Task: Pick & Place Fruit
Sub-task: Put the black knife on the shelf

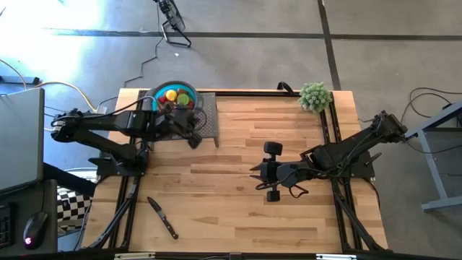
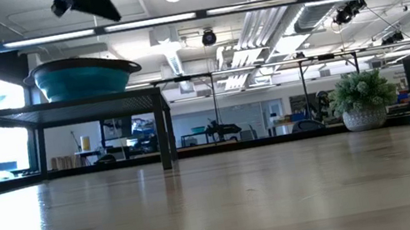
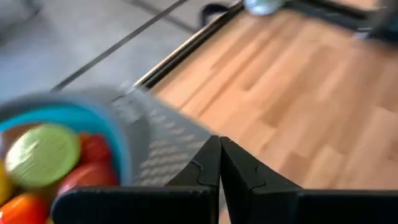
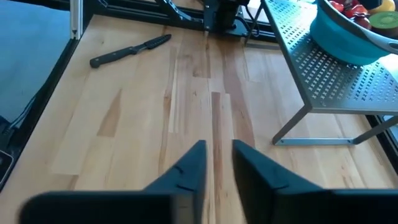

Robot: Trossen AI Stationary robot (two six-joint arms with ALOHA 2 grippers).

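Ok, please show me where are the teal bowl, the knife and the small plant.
teal bowl (image 2: 82, 77): low view, on its outer wall.
knife (image 4: 132, 50): right wrist view, where handle meets blade.
small plant (image 1: 315, 95): high view, middle of its green foliage.

The small toy fruits (image 1: 175, 95) lie in the round teal bowl (image 1: 160, 91), which stands on the perforated metal rack (image 1: 207, 119) on the wooden desk (image 1: 238, 209). The black-handled knife (image 1: 162, 217) lies well in front of the rack.

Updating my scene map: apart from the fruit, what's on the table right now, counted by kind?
Teal bowl: 1
Perforated metal stand: 1
Knife: 1
Potted plant: 1
Total: 4
The fruit lies heaped in the bowl, too overlapped to count.
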